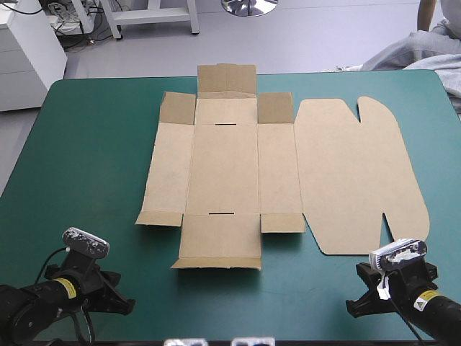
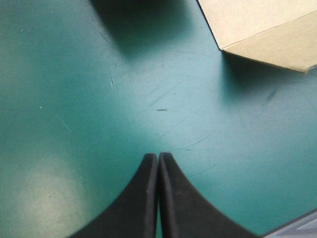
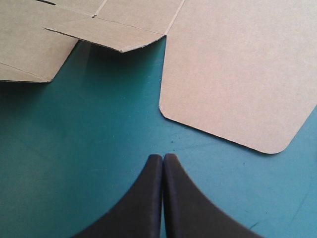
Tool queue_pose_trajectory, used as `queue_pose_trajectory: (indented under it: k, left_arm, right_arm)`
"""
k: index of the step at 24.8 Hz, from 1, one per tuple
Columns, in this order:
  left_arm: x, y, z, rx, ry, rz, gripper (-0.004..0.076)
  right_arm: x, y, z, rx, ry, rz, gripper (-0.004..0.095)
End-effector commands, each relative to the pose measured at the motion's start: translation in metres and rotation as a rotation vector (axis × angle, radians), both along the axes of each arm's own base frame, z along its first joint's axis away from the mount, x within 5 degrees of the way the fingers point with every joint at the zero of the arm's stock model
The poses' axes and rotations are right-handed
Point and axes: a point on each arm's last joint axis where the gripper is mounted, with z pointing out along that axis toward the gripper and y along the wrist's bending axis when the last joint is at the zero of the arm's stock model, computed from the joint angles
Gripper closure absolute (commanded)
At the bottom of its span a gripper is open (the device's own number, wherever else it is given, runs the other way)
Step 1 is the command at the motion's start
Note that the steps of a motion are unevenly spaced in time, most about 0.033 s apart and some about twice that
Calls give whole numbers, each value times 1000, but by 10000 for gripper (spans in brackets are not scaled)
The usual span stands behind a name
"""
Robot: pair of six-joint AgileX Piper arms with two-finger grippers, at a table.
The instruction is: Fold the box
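Near the left corner of the teal-green cover [image 1: 86, 166] the left gripper [image 2: 158, 156] sits low over the cloth, its two black fingers pressed together into a single point with nothing between them; a corner of the box [image 1: 223, 173] lies ahead of it and off to one side, well apart from the fingertips and casting a small shadow; the box itself is spread out flat as a cut brown sheet across the middle of the cover, reaching toward the far edge, where its far flap [image 1: 227, 78] looks slightly raised (the rest lies down, as far as I can see); the near flap [image 1: 216, 245] points back toward the arms; further right the wide lid panel [image 1: 353, 180], with its rounded corners, stretches toward the right side of the cover; at the near right the right gripper [image 3: 163, 156] is likewise shut tight and holding nothing, its tip just short of the lid panel's rounded near edge, with bare cover between them.
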Motion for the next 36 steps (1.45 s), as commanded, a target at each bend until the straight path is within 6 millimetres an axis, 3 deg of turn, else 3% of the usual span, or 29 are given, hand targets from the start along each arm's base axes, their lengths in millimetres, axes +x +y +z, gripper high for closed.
queue_pose_trajectory:
  k: [1, 15, 19, 24, 29, 36]
  left_arm:
    - [4, -2, 9, -36, -45, 7, 734]
    - [4, -4, 9, -57, -42, 6, 734]
    - [13, -8, 24, -75, -80, 8, 731]
    - [42, -19, 52, -63, -84, -7, 727]
    - [86, -38, 83, -33, -121, -70, 727]
    - [142, -57, 103, -19, -123, -105, 707]
  right_arm:
    - [4, 1, 12, 34, -61, -12, 927]
    - [4, 1, 12, 34, -61, -12, 927]
    - [4, 1, 12, 34, -61, -12, 927]
    - [4, 1, 12, 35, -65, -13, 927]
    - [4, 1, 12, 29, -69, -10, 927]
    - [4, 1, 12, 29, -69, -10, 927]
